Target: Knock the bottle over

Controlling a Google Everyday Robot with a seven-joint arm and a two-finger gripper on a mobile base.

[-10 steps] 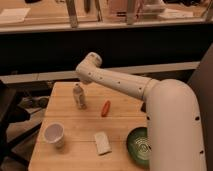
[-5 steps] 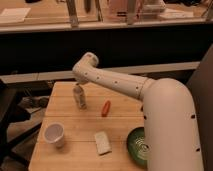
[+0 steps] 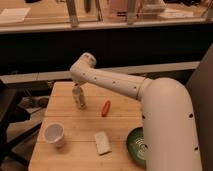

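Nearest on the light wooden table [image 3: 75, 122] sit a white paper cup [image 3: 54, 134], a pale flat rectangular block [image 3: 102, 142] and a round green bowl [image 3: 136, 146], which the bulky white arm [image 3: 167, 120] partly covers. Farther back, the small slim grey-white plastic bottle [image 3: 79, 99] stands upright, left of an orange-red carrot-like object [image 3: 105, 108]. The gripper [image 3: 77, 88] hangs right at the bottle's cap, but I cannot tell whether it is apart or together.

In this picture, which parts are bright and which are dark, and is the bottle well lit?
Camera view: the counter along the top is softly lit; the wall band beneath it is nearly black; the wooden table is evenly, warmly lit. The bottle looks dim below the hand, which hangs at its cap under the white arm.
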